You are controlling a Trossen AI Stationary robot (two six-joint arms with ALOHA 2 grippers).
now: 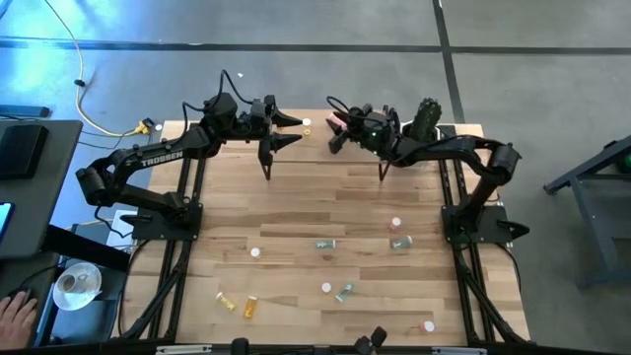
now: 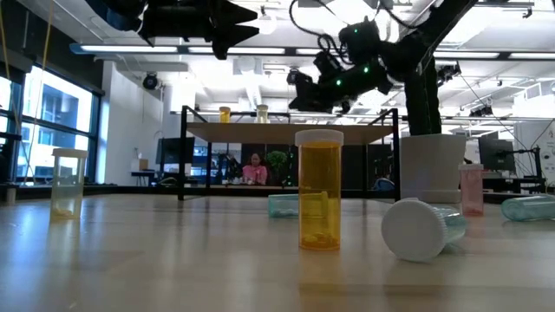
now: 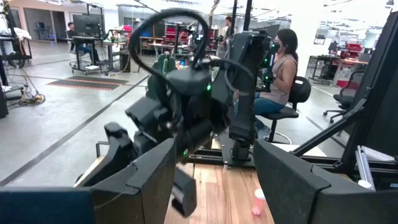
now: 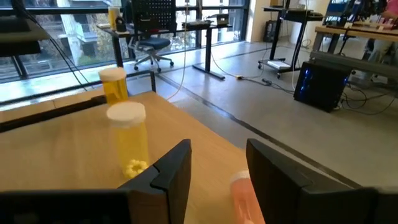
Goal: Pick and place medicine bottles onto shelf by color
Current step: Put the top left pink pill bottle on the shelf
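The shelf [image 2: 290, 132] stands at the table's far middle. On its board [image 4: 62, 149] stand a yellow medicine bottle [image 4: 127, 140], an orange one [image 4: 115, 84] behind it, and a pink one [image 4: 242, 193]. My right gripper [image 4: 217, 155] is open and hovers level over the shelf, with the pink bottle just below and beyond its fingertips. In the left wrist view another pink bottle [image 3: 258, 202], on the table, stands clear of that gripper. My left gripper [image 1: 299, 130] waits open and level above the shelf's left end, facing the right gripper. Several more bottles are scattered over the table.
Loose on the near half of the table are green bottles [image 1: 325, 244] [image 1: 343, 292], an orange one [image 1: 250, 307], a yellow one [image 1: 226, 301] and a pink one [image 1: 396, 225]. A white cactus pot [image 1: 426, 118] stands right of the shelf. A person sits beyond the table [image 3: 283, 68].
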